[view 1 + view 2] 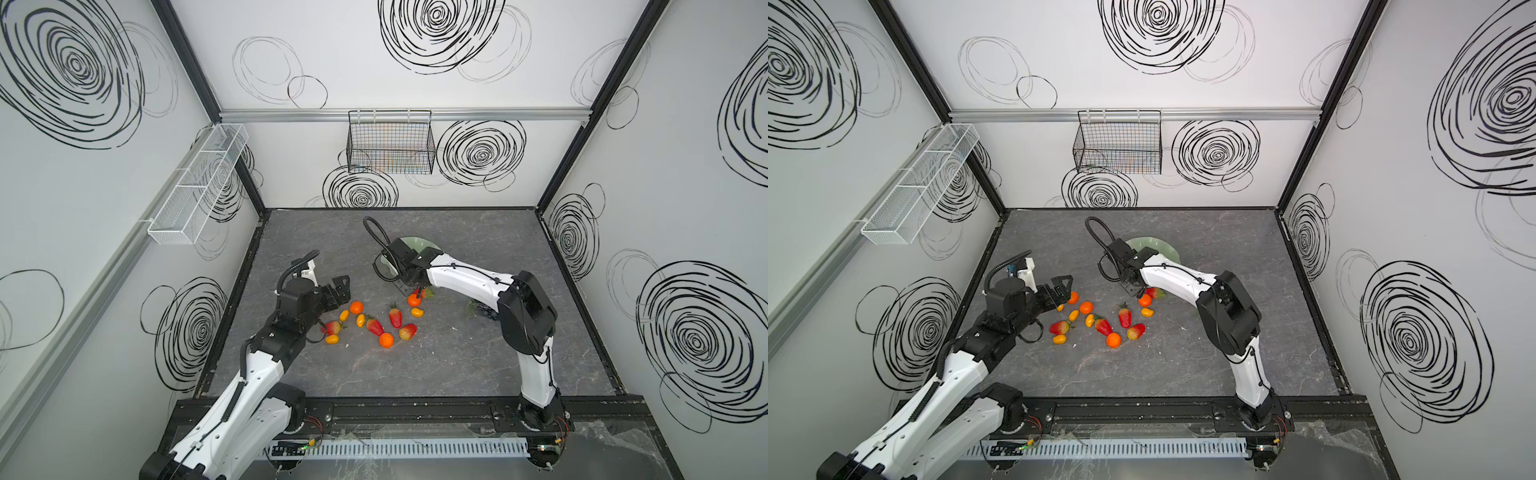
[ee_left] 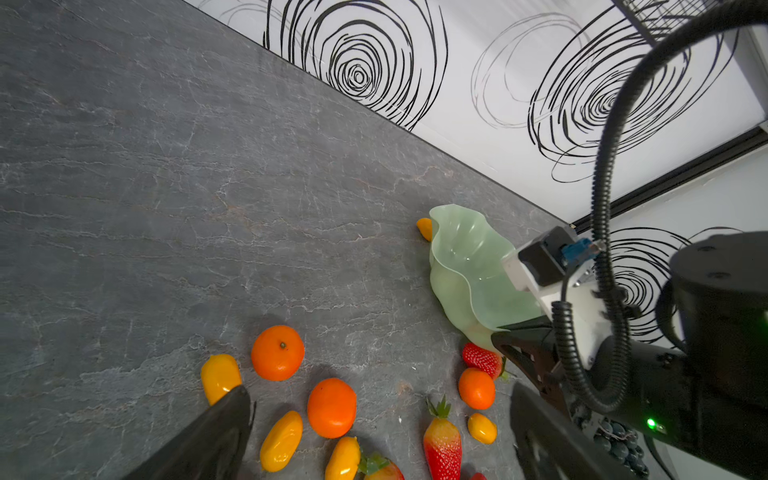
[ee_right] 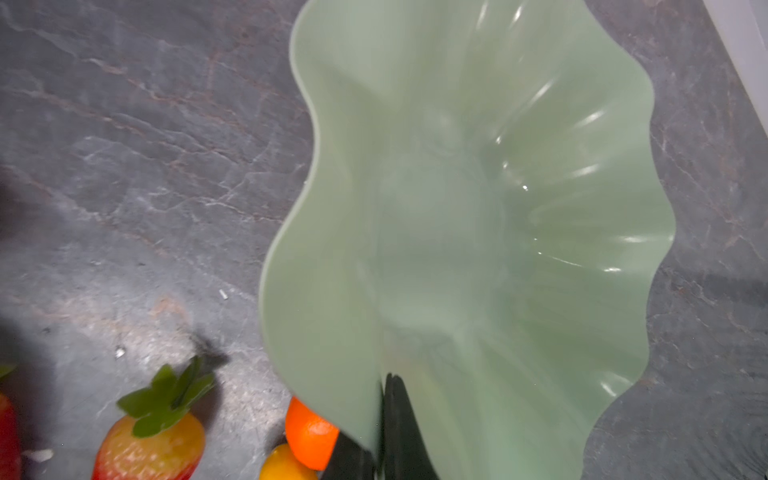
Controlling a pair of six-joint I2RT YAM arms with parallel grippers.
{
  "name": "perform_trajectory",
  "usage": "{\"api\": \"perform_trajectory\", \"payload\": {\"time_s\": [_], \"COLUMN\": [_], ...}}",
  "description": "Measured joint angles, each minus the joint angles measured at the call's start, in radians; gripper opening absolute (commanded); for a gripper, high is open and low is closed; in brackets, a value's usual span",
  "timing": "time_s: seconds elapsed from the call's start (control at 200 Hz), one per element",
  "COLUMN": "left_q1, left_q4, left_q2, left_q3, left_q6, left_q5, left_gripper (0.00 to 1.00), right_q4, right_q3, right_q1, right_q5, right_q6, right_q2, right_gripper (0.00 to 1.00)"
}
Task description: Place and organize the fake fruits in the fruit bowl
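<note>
Right fingers (image 3: 401,419) pinched shut on the fruit bowl (image 3: 478,208) at its near rim, probably to tip or drag it closer. Bowl empty, tilted, just behind the fake fruits (image 1: 374,326) scattered on the worktop (image 1: 457,365). Left fingers (image 2: 216,440) spread wide, holding nothing, poised over the fruits' left end, likely for picking.

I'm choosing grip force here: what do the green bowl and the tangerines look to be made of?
The fruit bowl looks like thin, glossy plastic, possibly glass: it has sharp highlights and a slightly translucent wavy rim. The tangerines look like moulded plastic or foam: uniform orange, a satin sheen and faintly dimpled skin.
</note>
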Motion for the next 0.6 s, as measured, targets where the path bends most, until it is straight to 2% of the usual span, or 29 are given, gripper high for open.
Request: {"api": "perform_trajectory", "payload": {"time_s": [0.2,0.595], "left_q1": [-0.019,-0.164], "left_q4": [0.011,0.056], "left_q2": [0.023,0.152], "left_q3": [-0.011,0.025], "left_q6": [0.002,0.016], "left_q5": [0.005,0.002], "left_gripper": [1.00,0.99], "right_q4": [0.000,-0.001], "right_q3": [0.000,0.005], "right_q1": [-0.022,-0.163], "right_q5": [0.006,0.039], "right_q6": [0.008,0.023], "right_q2": [-0.003,-0.001], "right_gripper": [0.00,0.00]}}
